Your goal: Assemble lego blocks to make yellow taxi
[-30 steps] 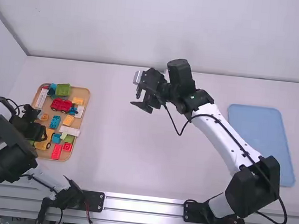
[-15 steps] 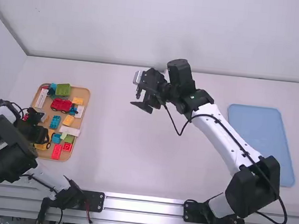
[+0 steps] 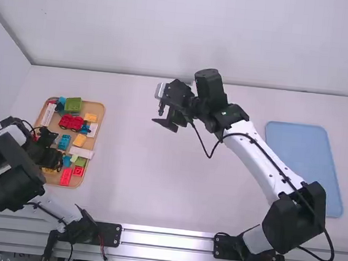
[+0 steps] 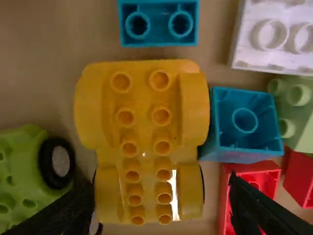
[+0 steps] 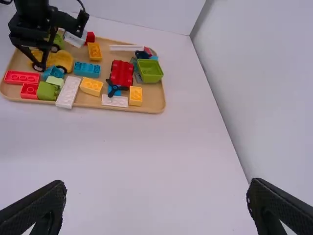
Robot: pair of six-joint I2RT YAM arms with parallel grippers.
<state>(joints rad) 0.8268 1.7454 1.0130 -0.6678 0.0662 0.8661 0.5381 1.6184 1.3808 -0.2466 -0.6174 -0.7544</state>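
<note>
Left pincer [image 4: 162, 188]: spread, one finger to each side of the yellow base, pinching nothing as far as I can tell.
Yellow base [image 4: 143, 95]: in the tray [image 5: 154, 98], studs bare, wheels on; likely the taxi's chassis.
Neighbours: blue block [image 4: 242, 120] just beside it, green base [image 4: 24, 156] on the other side.
Yellow blocks [image 5: 91, 87]: loose in the tray, probably body parts.
Right pincer [image 5: 157, 196]: spread, nothing in it, above the table [image 5: 146, 156].
Done: no joining on the taxi, by my reading; the task looks to be at its start.
Left: grip the base, bring it out, stack the body.
</note>
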